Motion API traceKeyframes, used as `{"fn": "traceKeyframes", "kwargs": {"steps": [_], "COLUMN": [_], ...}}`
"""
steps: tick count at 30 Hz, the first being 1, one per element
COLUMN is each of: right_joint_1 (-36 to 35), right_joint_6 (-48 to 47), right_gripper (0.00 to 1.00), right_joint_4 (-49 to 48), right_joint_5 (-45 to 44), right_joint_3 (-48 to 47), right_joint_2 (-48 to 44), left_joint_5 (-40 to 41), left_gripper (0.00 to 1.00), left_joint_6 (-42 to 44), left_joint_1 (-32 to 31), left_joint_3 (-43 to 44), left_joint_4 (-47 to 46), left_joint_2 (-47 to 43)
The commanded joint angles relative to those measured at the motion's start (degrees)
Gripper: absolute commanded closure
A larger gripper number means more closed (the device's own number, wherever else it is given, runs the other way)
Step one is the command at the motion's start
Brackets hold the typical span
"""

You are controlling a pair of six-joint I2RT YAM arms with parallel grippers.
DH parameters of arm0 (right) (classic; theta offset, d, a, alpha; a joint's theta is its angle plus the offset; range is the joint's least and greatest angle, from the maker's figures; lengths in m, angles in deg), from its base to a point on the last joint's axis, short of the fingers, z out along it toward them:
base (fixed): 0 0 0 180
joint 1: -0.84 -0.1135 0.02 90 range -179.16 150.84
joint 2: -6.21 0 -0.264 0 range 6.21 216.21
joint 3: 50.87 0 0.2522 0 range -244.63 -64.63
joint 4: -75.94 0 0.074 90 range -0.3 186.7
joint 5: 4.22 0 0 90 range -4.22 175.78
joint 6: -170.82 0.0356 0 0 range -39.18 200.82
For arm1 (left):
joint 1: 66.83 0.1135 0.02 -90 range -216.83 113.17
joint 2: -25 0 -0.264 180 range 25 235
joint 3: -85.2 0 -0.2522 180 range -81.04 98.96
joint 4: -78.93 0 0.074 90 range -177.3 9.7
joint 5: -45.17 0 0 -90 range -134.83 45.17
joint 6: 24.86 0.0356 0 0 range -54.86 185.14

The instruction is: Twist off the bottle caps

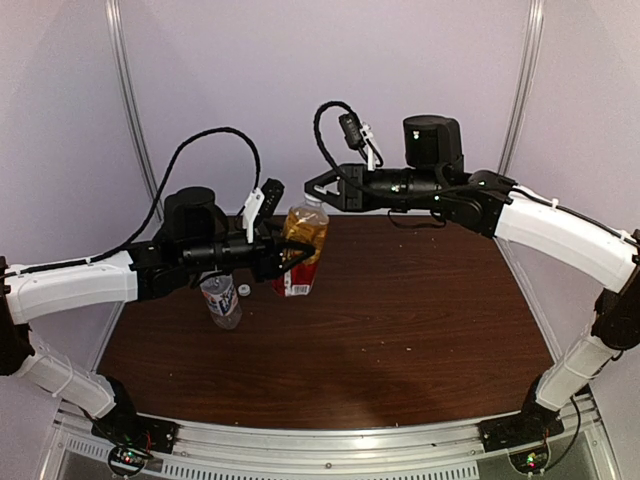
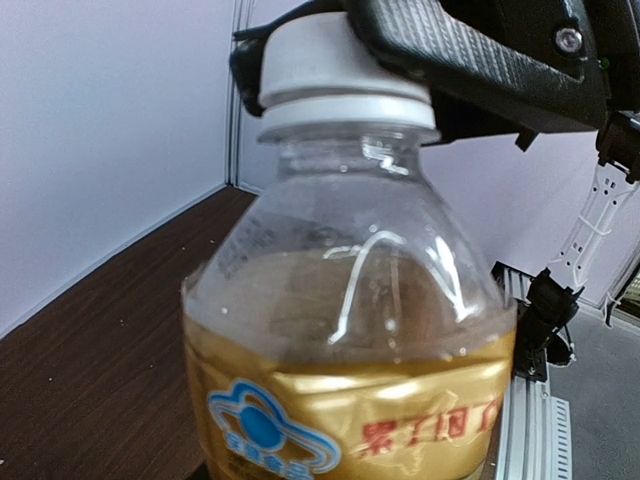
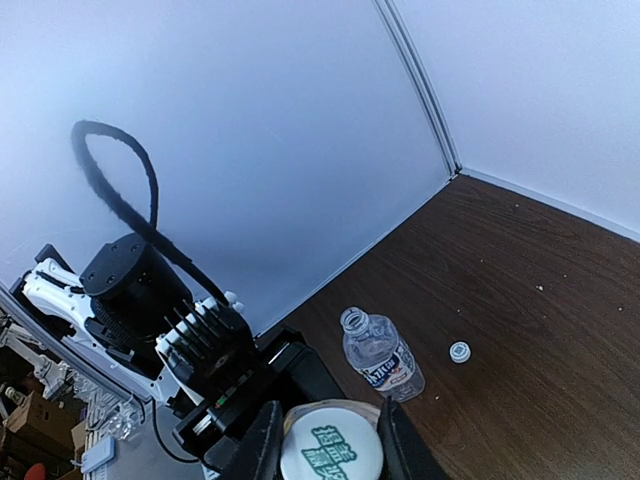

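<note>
With the right gripper [image 3: 330, 440] clenched on the round white plastic cap [image 2: 325, 60] and the left gripper [image 1: 287, 252] grasping the gold-labelled clear plastic bottle [image 2: 340, 330], a loose hold may let the bottle spin too.

Top view overlooks table [image 1: 400, 330]; left wrist view close on gold-labelled bottle [image 2: 340, 330].

Bottles: 2. Gold-labelled bottle [image 1: 303, 240], colourless-liquid bottle [image 1: 221, 300].
White caps: 2. Fitted cap [image 2: 320, 62] on gold-labelled one, loose cap [image 3: 459, 351] on table [image 1: 400, 320].
Grippers: 2. Left gripper [image 1: 292, 255], right gripper [image 3: 331, 445].
Tables: 1.
</note>
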Motion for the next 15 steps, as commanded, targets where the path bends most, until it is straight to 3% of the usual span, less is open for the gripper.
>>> {"fn": "traceKeyframes", "kwargs": {"steps": [1, 9, 15], "right_joint_1": [-0.1, 2.3, 3.6], "right_joint_6": [-2.3, -10.0, -18.8], "right_gripper": [1.00, 1.00, 1.00], "right_joint_4": [-2.9, -2.9, -2.4], "right_joint_5": [1.5, 8.3, 22.3], "right_joint_3": [1.2, 1.6, 0.5], "right_joint_2": [-1.6, -0.2, 1.2], "left_joint_5": [0.3, -5.9, -17.0], "left_gripper": [0.62, 0.62, 0.62], "left_joint_6": [0.2, 0.6, 0.7], "left_joint_1": [-0.2, -0.2, -0.1], "left_joint_3": [1.5, 1.6, 0.3], "left_joint_4": [-1.6, -2.0, -5.5], "left_joint_2": [-0.9, -0.9, -1.4]}}
